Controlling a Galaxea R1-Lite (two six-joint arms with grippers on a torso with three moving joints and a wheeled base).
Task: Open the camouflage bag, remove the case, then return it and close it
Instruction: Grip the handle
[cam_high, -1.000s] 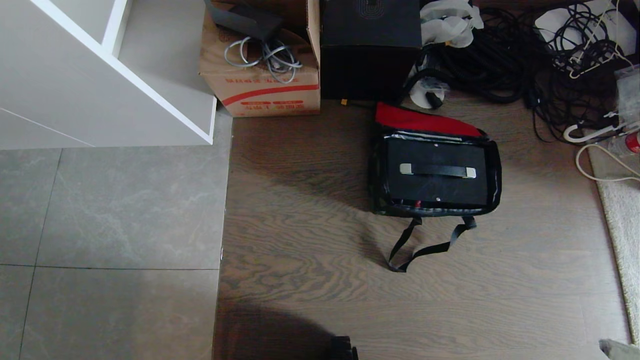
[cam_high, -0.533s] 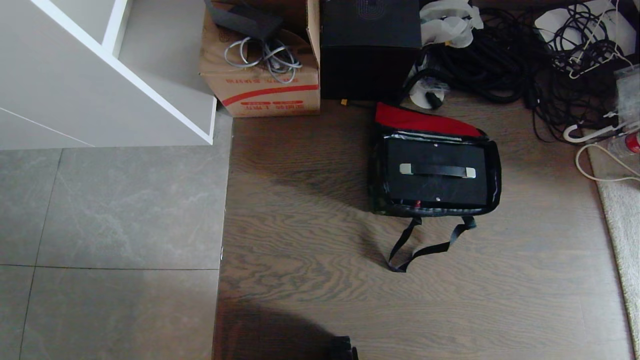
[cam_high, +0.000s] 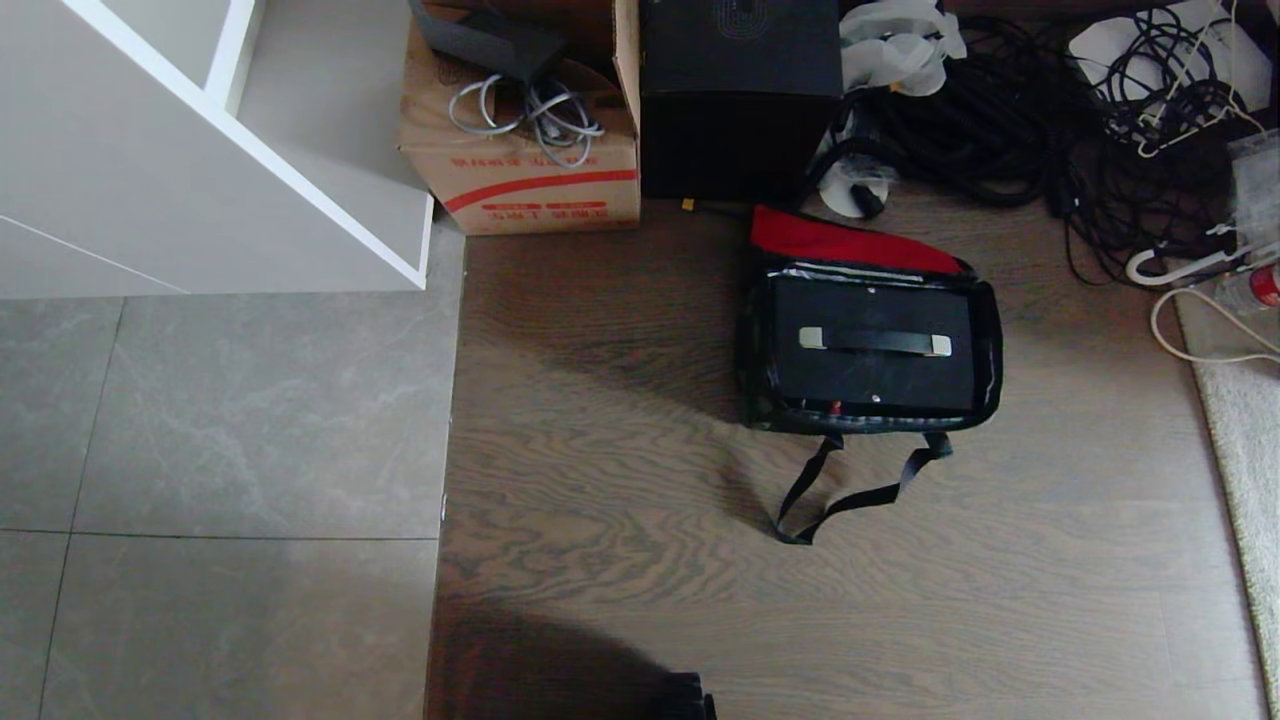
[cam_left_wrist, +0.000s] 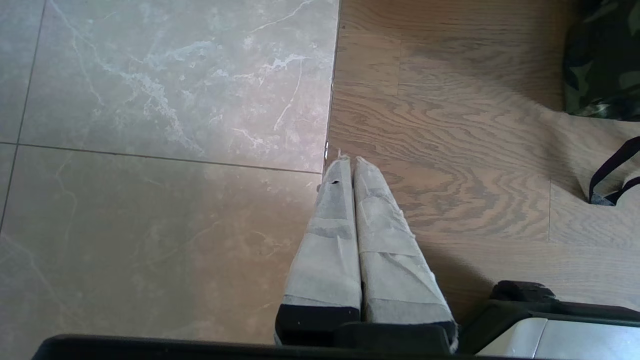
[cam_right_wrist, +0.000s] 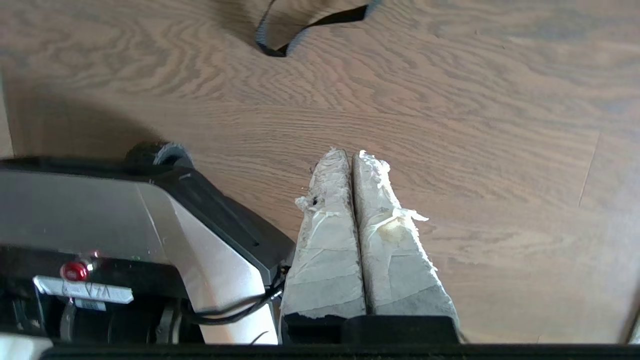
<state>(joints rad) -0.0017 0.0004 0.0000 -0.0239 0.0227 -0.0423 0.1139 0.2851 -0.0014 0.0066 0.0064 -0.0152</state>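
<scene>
Both fingers (cam_right_wrist: 352, 155) well short of camouflage bag (cam_high: 868, 350)

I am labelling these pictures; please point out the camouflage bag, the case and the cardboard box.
camouflage bag (cam_high: 845, 240): head view, red lid lining.
case (cam_high: 870, 375): head view, black top face.
cardboard box (cam_high: 520, 190): head view, front side.

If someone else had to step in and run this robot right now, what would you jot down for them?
Left gripper: shut, empty, parked over the floor.
Right gripper: shut, empty, over the wood floor short of the strap.
Camouflage bag: on the floor, lid flipped back, red lining showing.
Case: inside the bag, handle up.
Left: close the lid. Whether the case has already been out, I cannot tell.
</scene>
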